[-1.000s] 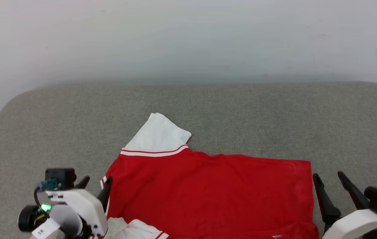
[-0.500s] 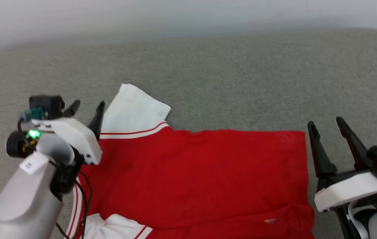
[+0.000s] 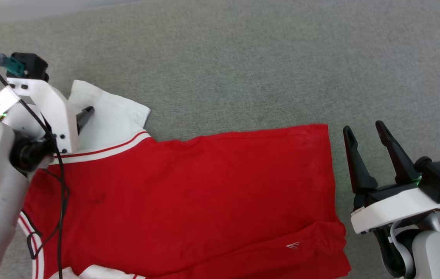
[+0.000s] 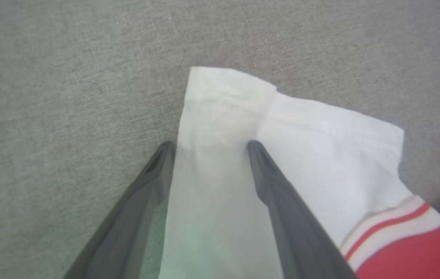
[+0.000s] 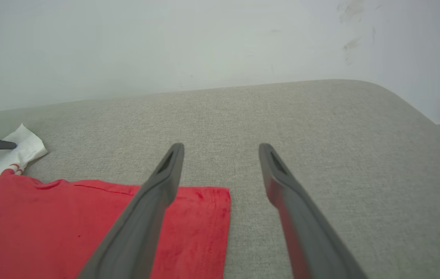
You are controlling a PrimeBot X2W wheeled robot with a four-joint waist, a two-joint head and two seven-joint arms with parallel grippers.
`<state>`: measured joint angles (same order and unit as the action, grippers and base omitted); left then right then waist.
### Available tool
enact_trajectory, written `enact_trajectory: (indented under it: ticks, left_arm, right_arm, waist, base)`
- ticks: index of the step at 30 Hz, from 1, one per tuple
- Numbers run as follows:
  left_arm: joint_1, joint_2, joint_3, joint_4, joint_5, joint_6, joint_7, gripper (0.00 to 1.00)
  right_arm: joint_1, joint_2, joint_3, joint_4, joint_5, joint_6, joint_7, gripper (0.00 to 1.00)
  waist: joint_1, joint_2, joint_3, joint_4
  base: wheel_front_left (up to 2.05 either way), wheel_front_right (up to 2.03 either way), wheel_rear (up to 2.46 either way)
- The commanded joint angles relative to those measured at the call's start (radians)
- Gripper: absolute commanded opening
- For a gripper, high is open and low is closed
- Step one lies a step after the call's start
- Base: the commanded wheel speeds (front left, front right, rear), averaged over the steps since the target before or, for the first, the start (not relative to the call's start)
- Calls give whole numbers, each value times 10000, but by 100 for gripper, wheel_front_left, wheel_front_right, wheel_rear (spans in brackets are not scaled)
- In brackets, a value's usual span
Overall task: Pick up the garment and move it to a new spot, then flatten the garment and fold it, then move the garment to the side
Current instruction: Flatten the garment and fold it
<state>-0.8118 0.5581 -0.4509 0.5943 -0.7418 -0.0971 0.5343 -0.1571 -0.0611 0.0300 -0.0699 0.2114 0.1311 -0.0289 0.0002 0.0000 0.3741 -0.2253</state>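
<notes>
Moved since a second ago: left gripper (image 4: 211,145), from the shirt's shoulder edge up onto the white sleeve (image 4: 282,147); head camera tipped downward too, hence the overall shift of the head view. Fingers spread, nothing clamped, one tip at the sleeve's outer edge and the other on the cloth, straddling a strip near the cuff; contact with the fabric not decidable. Placement probably meant for pinching the sleeve, to draw it out flat or fold it inward. Beyond, the garment (image 3: 204,186) spread nearly flat on the grey padded surface (image 3: 243,58), sleeve at 10 o'clock of the red body. At 3 o'clock, just beside the hem, right gripper (image 3: 363,126), likewise open and empty, apparently placed to take that edge.
</notes>
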Motion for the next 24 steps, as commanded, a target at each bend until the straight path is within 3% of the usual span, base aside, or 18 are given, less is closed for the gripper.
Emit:
enact_trajectory:
  ticks: [1,7,8,9,15,24]
  left_arm:
    - [-147,56,-87,107,-53,-43,240,100]
    - [-85,111,-490,1033,-590,-103,2417,100]
    - [-46,70,-518,1147,-685,-62,2684,40]
    - [-18,26,-554,1194,-741,-40,2884,0]
    - [-115,-141,-543,1048,-664,77,2496,0]
    - [-506,-280,-439,540,-675,29,1772,0]
  right_arm:
    - [-166,64,35,46,47,-10,-89,100]
    - [-358,101,53,553,309,-10,-272,100]
    - [-376,106,52,608,324,-10,-301,100]
    - [-376,110,37,672,402,-10,-273,100]
    - [-585,-78,-64,1200,1125,-10,319,100]
    - [-1521,-1575,345,2508,2417,-10,3833,100]
  waist:
    - [-2,0,259,-233]
    - [-2,0,500,-443]
    - [-2,0,521,-460]
    - [-2,0,541,-477]
    - [-2,0,549,-428]
    - [-2,0,194,166]
  base:
    - [0,0,0]
    - [0,0,0]
    - [0,0,0]
    - [0,0,0]
    - [0,0,0]
    - [0,0,0]
